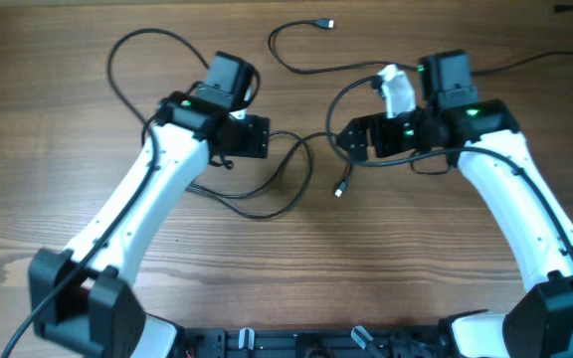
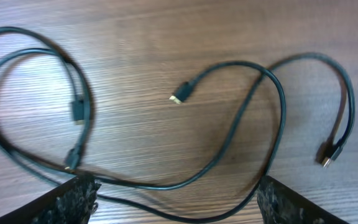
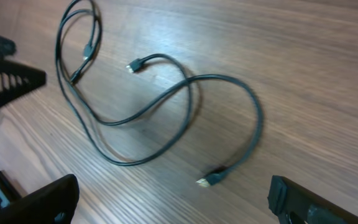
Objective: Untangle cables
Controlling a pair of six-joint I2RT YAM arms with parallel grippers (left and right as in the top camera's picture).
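**Clerk:** Item one, the cables (image 2: 230, 134). Where are they?

**Checker:** They are thin black cords lying loose on the wooden table (image 1: 436, 259). Most of their length sits in the middle, between the two arms, looped and crossing over itself.

**Clerk:** What about the ends?

**Checker:** These are from the left wrist view.
- A gold-tipped plug (image 2: 178, 98) lies near the centre, clear of the crossings.
- A second plug (image 2: 325, 155) lies at the far right, at the end of a tight bend.
- The paired plugs (image 2: 78, 111) lie close together at the left, inside a long narrow loop.

**Clerk:** Is anything apart from the bunch?

**Checker:** Yes, in the overhead view. A stray cord has its end (image 1: 328, 23) at top centre. It curls left, then runs right until the right arm hides it. An outer loop (image 1: 110, 62) of the left arm's own cable swings wide at the upper left and passes back over the arm.

**Clerk:** Left gripper (image 2: 176, 182)?

**Checker:** It hangs above the tangle with its fingers (image 2: 79, 196) spread wide. One strand crosses the wood between them, but they are not closed on it. It holds nothing.

**Clerk:** Right gripper (image 3: 173, 183)?

**Checker:** Its jaws are spread wide above the table. A plug end (image 3: 209, 180) lies on the wood between the fingers in that view, untouched. It holds nothing.
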